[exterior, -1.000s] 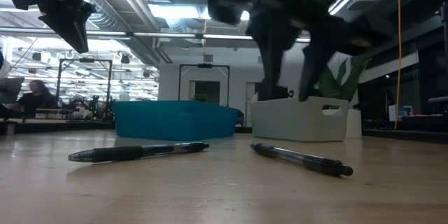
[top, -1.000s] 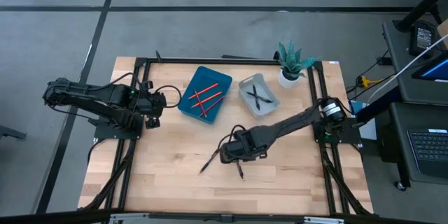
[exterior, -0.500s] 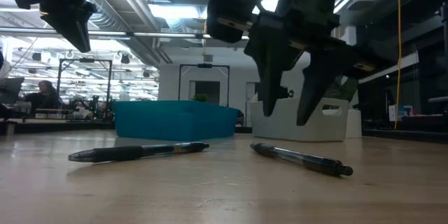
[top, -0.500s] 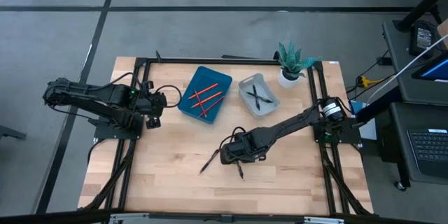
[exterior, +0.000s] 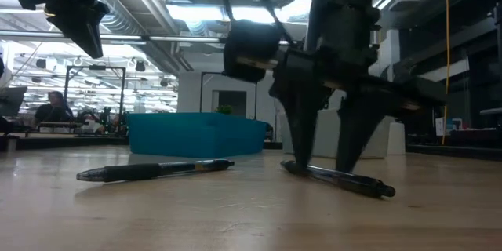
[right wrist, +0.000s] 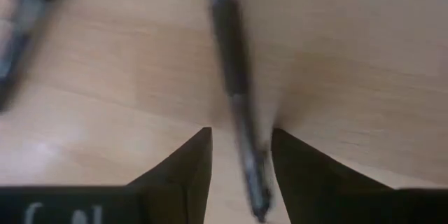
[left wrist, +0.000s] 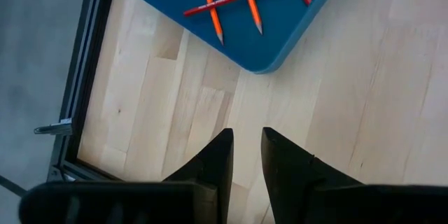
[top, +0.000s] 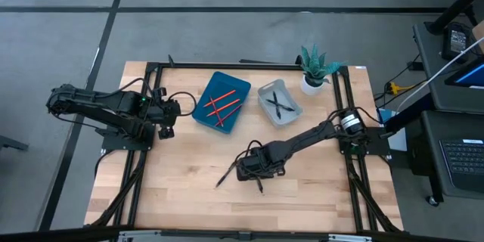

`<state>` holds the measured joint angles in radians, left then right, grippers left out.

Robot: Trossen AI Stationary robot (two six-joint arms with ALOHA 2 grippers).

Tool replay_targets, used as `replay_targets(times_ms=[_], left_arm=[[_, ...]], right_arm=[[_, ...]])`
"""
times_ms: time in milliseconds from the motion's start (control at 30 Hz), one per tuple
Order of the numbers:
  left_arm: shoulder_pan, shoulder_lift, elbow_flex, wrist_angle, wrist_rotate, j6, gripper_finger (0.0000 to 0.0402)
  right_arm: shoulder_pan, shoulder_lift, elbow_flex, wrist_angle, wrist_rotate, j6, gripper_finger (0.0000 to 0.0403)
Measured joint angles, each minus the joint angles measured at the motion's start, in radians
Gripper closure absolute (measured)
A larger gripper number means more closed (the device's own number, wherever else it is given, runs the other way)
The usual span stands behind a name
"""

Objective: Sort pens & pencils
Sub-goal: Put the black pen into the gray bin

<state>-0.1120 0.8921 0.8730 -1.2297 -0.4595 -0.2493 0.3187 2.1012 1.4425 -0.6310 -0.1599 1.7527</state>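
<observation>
Right hand is down on the tabletop, fingers spread open and straddling one loose pen; nothing gripped yet as far as we can see. In the right wrist view that pen runs up between the two fingers with a gap on each side. The second loose pen lies apart from it on the bare wood, closer to the left side. Two more pens sit crossed in the grey bin. The pencils are all in the blue bin, so we judge only the two pens remain.

Left hand hangs above the tabletop near the blue bin's corner, holding nothing, fingers slightly parted with a narrow gap.

Handling, our judgement: the pen is light, stiff and smooth plastic, thin and round, so it may roll or pivot when pinched. Best taken across the barrel near mid-length so it stays level on the lift. Not fragile.

No brand, label or readable writing on the pens, bins or the potted plant.
</observation>
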Motion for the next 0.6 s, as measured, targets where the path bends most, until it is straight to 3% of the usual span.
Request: replay_targets(times_ms=[267,600], left_arm=[[0.000,0.000,0.000,0.000,0.000,0.024,0.0333],[0.000,0.000,0.000,0.011,0.000,0.026,0.0333]], right_arm=[[-0.002,0.048,0.005,0.019,-0.045,-0.001,0.0259],[0.000,0.049,0.003,0.001,-0.046,-0.007,0.0350]])
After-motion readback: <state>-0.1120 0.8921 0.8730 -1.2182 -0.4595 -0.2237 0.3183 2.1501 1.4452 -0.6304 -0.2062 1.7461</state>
